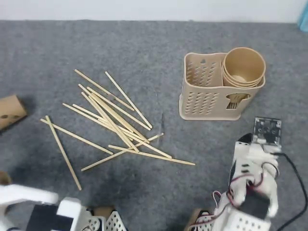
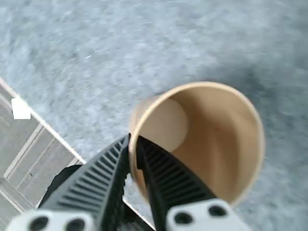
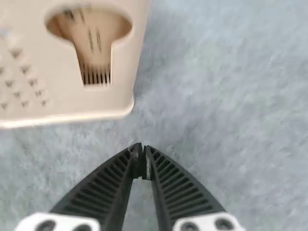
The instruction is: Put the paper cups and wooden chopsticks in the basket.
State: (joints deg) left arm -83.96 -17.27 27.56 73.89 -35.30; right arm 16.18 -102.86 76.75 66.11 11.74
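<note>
Right now my left pincer (image 2: 134,140) grips a paper cup (image 2: 216,139) by its rim. My right pincer (image 3: 142,150) sits closed and empty just beside the basket (image 3: 72,103).

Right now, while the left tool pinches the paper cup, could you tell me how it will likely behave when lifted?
The paper cup looks thin-walled and empty, so probably light. The left tool grips a single wall at the rim, so the cup may flex or swing. Set down sideways, its round body would likely roll on the grey carpet.
</note>
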